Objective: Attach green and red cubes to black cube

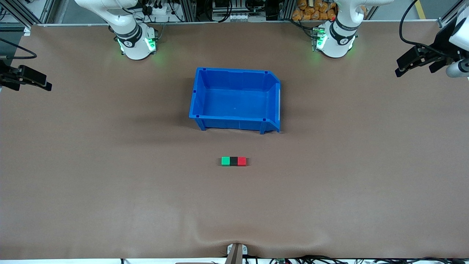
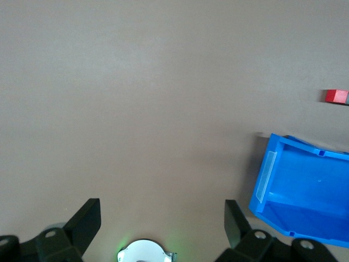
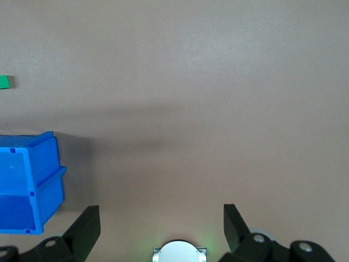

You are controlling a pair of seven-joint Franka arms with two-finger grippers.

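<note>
Left hand (image 2: pixel 162 229), right hand (image 3: pixel 161 229) spread, well apart from black cube (image 1: pixel 233 161).

White rounded arm bases (image 1: pixel 137 42), black collar bands, green status lights; matte black angular jaws, black cables.

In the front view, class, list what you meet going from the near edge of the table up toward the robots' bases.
The joined row of cubes first, green cube, black cube and red cube side by side at one depth → the blue bin → the two arm bases.
</note>
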